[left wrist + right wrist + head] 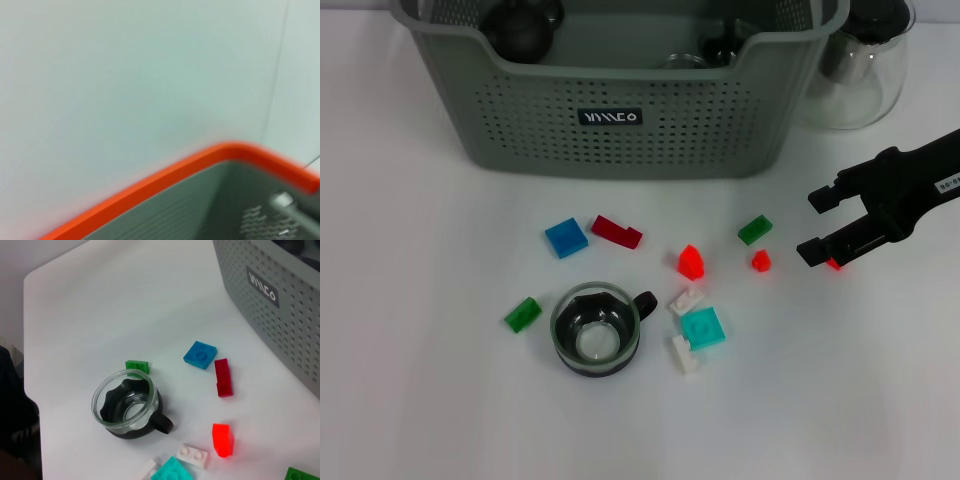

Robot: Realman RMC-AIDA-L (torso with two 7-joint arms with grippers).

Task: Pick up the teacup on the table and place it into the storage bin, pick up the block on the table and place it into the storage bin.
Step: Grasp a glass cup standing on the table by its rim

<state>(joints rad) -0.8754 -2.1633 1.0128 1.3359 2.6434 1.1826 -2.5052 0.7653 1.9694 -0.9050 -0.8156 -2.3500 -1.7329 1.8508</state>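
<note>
Left arm: not visible in the head view; its wrist camera shows only an orange rim (165,175) edging a grey container, so the state of its fingers cannot be told. Judged to be moving.

Bench (410,400), left to right: a green block (522,314), then the teacup (596,329), a clear glass cup in a dark holder with its handle pointing toward the robot's right, standing upright and well apart from the storage bin (620,110), which sits at the far edge of the bench. A blue tile (565,238) and a dark red bar (617,231) lie between cup and bin. Right of the cup: a red block (691,261), white pieces, a teal plate (702,328), a small red stud (761,261) and a green brick (755,230). A glass carafe (855,75) stands right of the bin.

Right gripper (812,224): hanging at the right of the scene, fingers spread and empty, near the small red stud and well apart from the teacup.

Assessment: the step in hand appears to be the approach. For the teacup, the fingers should travel leftward above the loose pieces, then descend to take the rim, wall or handle squarely, keeping the cup upright. The white pieces beside the handle risk being knocked.
</note>
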